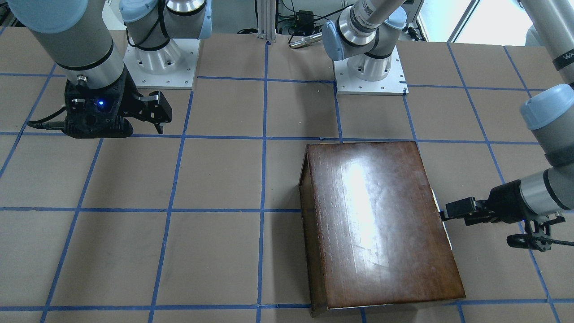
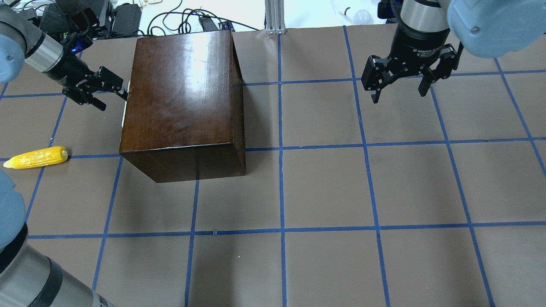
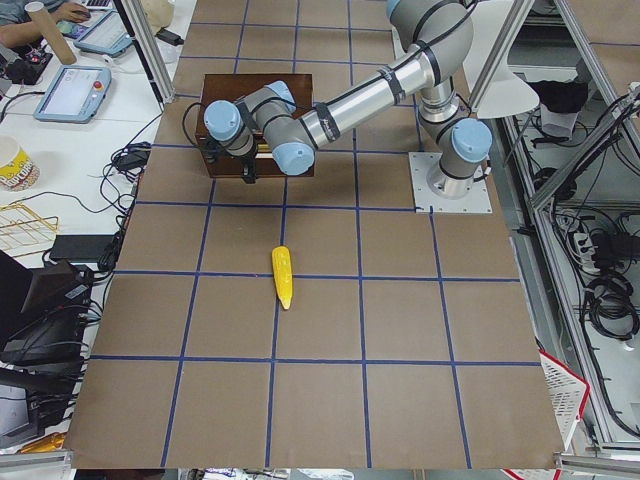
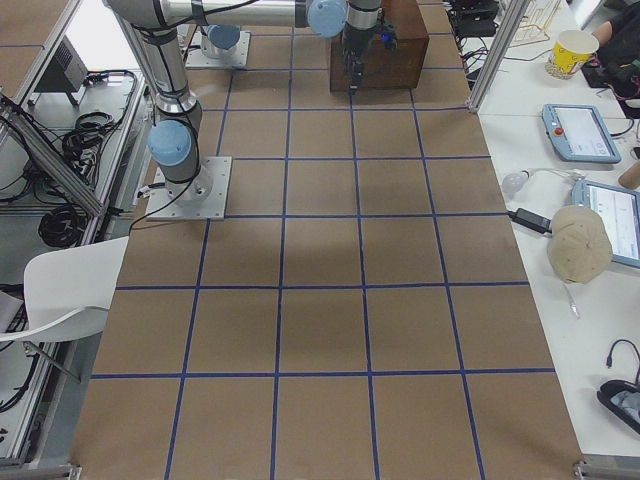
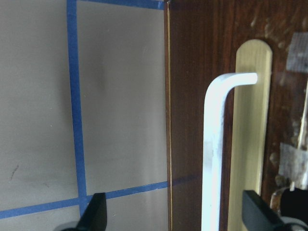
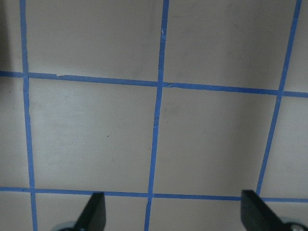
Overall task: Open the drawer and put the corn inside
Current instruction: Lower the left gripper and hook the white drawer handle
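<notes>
Left wrist-mounted view: left fingers [image 5: 94,214] spread either side of the white handle [image 5: 211,154] of the shut drawer [image 5: 192,120] — right fingers [image 6: 94,214] also spread, far off; corn [image 2: 36,157] well behind the left fingers. Risk: a shallow pinch slips, or the unheld box [image 2: 183,89] slides.

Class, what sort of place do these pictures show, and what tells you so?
Most likely a robotics lab: a left arm and right arm bolted to a table gridded with blue tape, with teach pendants and cables alongside.

Left gripper [image 2: 114,100] points steeply down, jaws apart; right gripper [image 2: 399,97] hangs pointing down (jaws likewise apart).
</notes>
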Controlling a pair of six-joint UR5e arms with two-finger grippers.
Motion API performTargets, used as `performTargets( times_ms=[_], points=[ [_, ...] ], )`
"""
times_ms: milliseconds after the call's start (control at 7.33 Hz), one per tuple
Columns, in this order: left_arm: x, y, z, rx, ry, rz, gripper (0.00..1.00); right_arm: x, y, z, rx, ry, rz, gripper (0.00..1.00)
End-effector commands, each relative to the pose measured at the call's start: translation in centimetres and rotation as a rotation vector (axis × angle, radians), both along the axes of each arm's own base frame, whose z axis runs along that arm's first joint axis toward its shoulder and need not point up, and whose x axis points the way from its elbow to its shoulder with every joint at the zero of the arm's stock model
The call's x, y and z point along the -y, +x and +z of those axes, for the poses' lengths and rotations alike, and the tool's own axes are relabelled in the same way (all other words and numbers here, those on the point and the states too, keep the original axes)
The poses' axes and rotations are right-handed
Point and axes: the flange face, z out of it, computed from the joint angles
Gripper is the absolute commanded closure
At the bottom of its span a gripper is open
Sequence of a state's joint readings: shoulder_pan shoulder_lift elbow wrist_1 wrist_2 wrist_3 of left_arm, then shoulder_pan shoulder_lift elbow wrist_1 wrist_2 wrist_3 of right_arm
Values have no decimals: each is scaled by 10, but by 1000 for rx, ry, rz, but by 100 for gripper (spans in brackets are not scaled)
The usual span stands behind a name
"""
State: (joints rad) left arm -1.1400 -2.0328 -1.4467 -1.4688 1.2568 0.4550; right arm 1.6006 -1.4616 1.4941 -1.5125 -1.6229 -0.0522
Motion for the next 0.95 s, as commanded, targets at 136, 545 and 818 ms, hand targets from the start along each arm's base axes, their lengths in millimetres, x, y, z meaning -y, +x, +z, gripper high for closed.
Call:
performTargets(
  times_ms=[136, 545, 818],
  points=[
    [1, 1, -17, -19, -5, -73, 0, 0, 0, -1, 0, 1, -1, 0],
    [2, 0, -19, -21, 6, -50, 0, 0, 0, -1, 0, 3, -1, 0],
    [-2, -2, -29, -26, 28, -49, 0, 0, 0, 0, 0, 0, -1, 0]
  ],
)
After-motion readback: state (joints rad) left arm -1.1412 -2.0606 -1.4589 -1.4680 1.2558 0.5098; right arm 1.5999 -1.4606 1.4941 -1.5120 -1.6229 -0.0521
